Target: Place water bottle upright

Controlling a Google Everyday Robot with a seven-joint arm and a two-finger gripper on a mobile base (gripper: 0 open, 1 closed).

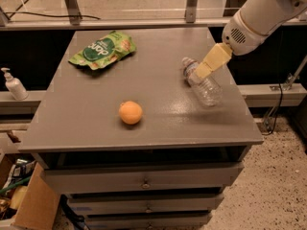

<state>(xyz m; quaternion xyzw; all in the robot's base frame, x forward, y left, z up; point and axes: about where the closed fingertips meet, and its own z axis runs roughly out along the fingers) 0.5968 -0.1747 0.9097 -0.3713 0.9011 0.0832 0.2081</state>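
Observation:
The water bottle (206, 88) is a small clear ribbed plastic bottle. It lies on its side on the right part of the grey cabinet top (96, 123), with its white cap (186, 62) pointing to the back left. My gripper (201, 72) comes down from the upper right on the white arm (259, 13). Its tan tip is over the bottle's neck end, just behind the cap. I cannot tell if it touches the bottle.
An orange (130, 112) sits near the middle front of the top. A green snack bag (102, 49) lies at the back left. A white pump-dispenser bottle (13, 85) stands on a ledge to the left. The bottle lies close to the top's right edge.

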